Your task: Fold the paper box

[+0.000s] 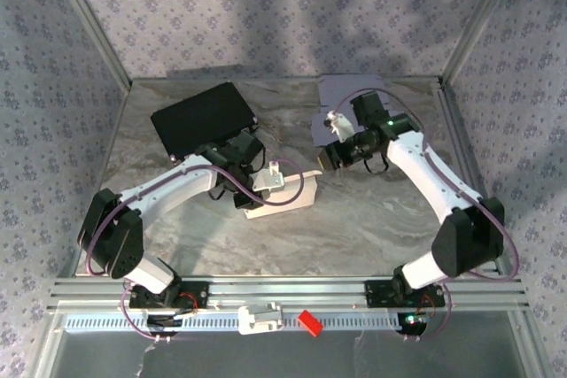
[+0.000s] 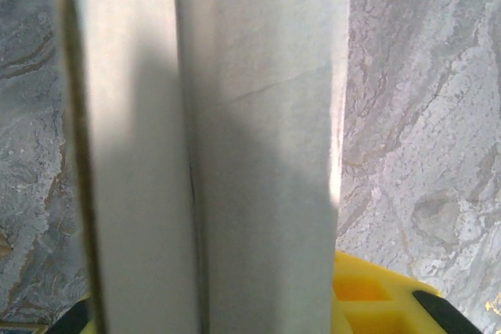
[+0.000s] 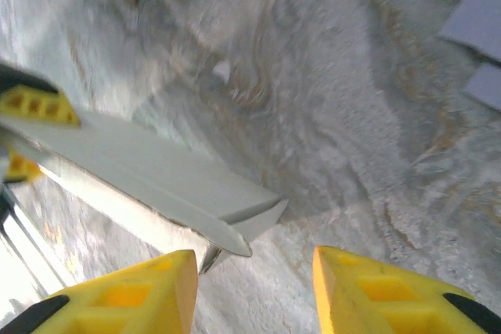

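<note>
The paper box (image 1: 282, 198) is clamped across its narrow width in the jaws of my left gripper (image 1: 268, 181), about midway between the table's (image 1: 381, 219) near and far edges. My right gripper (image 3: 254, 287) hovers with its jaws apart and empty, just off the box's pointed end flap. I worry the thin, smooth white card will crease off its score or slip from the pinch if the right comes in skewed. The panels look long, flat and floppy, and the marbled surface seems to offer little to brace against.
</note>
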Robot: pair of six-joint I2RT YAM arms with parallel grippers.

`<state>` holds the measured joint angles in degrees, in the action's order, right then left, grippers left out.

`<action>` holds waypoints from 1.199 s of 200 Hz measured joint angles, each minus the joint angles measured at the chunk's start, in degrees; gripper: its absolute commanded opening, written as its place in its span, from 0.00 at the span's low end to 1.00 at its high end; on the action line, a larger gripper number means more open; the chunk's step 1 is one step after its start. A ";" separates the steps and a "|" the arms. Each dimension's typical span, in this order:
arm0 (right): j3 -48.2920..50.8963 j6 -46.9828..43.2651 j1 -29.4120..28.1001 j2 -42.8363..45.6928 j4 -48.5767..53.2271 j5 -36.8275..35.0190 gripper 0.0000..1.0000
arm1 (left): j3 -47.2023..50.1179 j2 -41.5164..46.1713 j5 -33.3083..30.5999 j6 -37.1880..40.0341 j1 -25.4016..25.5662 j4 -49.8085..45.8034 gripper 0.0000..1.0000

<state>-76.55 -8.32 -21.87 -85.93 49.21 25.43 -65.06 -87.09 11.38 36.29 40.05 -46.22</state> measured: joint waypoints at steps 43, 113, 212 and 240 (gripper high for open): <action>-2.14 -8.70 -2.69 -2.89 3.28 1.51 0.45 | 0.00 -0.02 1.49 2.29 -1.05 -1.05 0.24; -2.89 -13.40 -4.33 -4.90 5.46 1.07 0.44 | 0.00 -0.02 1.97 3.19 -1.07 -1.57 0.25; -2.89 -13.81 -5.68 -5.01 5.90 -3.41 0.30 | 0.00 -0.02 1.97 3.13 -1.07 -1.57 0.25; -2.89 -13.81 -5.95 -5.16 5.90 -3.67 0.29 | 0.00 -0.02 1.97 3.13 -1.07 -1.57 0.25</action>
<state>-79.44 -22.13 -27.81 -91.09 55.11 21.76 -65.06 -87.11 13.34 39.42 38.98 -47.79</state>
